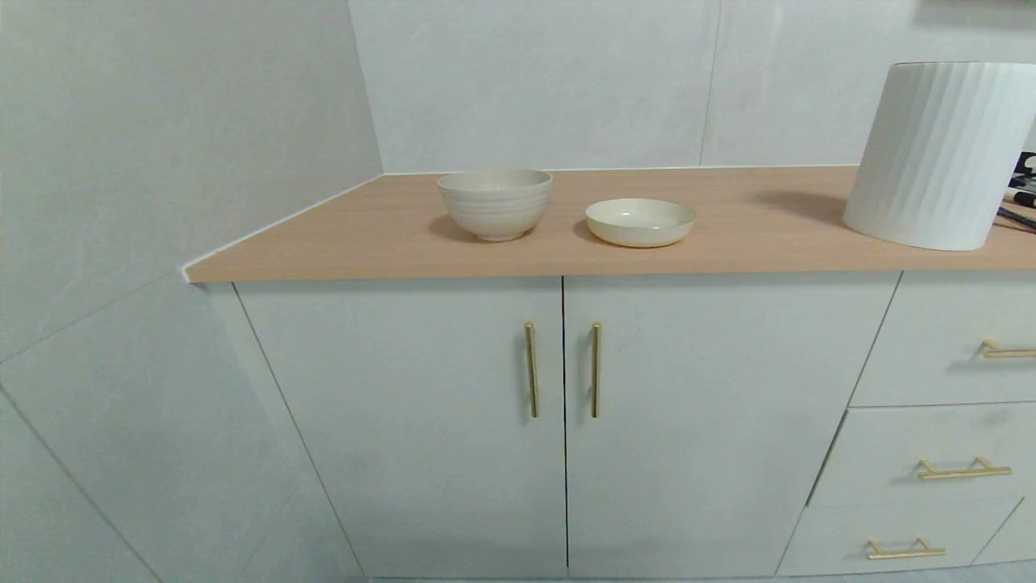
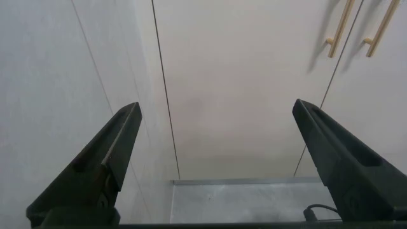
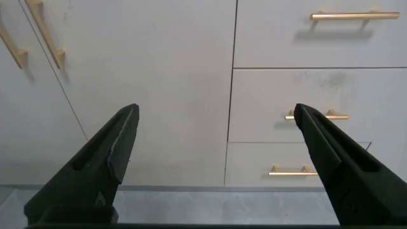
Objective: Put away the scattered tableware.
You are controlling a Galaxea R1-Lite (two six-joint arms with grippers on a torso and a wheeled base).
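Home kitchen: wood countertop (image 1: 728,235), white cabinets (image 1: 405,405) with gold handles (image 1: 531,369), tiled walls (image 1: 534,81)

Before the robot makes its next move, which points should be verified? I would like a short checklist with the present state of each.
1. The left gripper is open and empty: ok.
2. The right gripper is open and empty: ok.
3. The bowl stands upright on the counter, apart from the shallow dish: ok.
4. The cabinet doors below are open for storing: not ok, both are shut.
5. Free room behind them: cannot tell.
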